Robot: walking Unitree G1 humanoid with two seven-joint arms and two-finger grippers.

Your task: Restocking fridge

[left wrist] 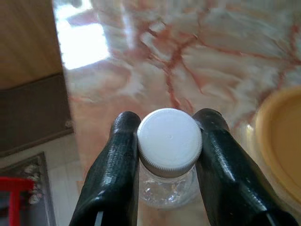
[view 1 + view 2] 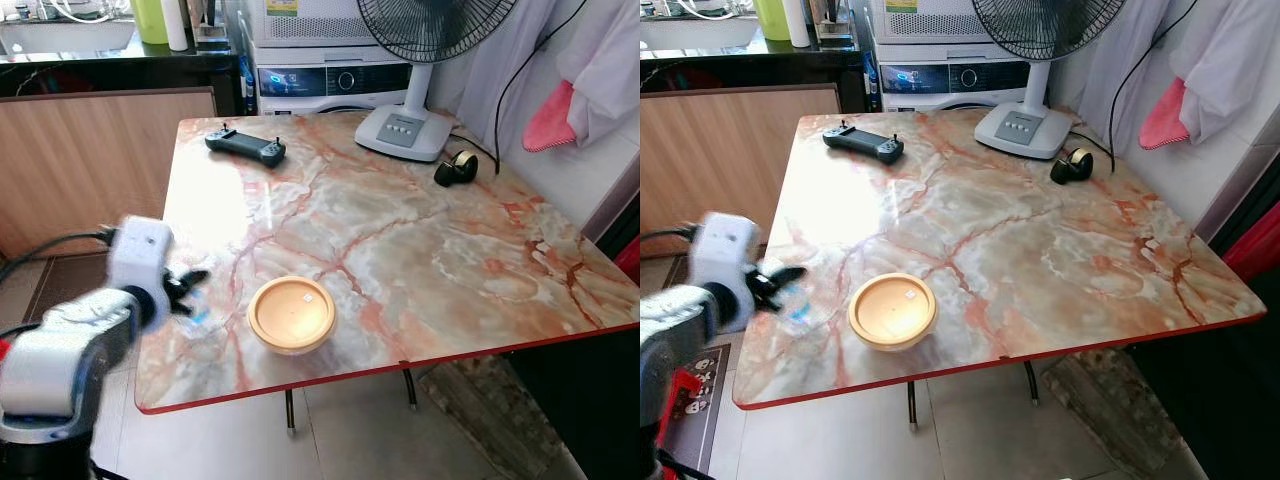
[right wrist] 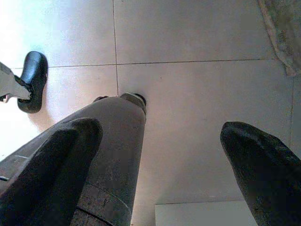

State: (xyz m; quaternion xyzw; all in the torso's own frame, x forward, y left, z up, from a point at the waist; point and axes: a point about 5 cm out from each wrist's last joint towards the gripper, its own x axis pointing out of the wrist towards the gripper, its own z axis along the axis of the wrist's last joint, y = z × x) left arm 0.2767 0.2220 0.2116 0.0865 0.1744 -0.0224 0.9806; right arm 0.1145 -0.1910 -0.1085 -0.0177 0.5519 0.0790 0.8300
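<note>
The left gripper (image 1: 169, 141) clamps its two black fingers (image 1: 115, 169) around the neck of a clear plastic bottle (image 1: 167, 188) with a white cap (image 1: 170, 140), holding it over the marble table (image 2: 420, 240) near its left front edge, just beside a tan lidded bowl (image 2: 291, 314). The right gripper (image 3: 160, 136) hangs with fingers spread wide above the tiled floor (image 3: 188, 37). A game controller (image 2: 245, 146), a fan (image 2: 410, 125) and a tape roll (image 2: 456, 168) sit at the table's far side.
</note>
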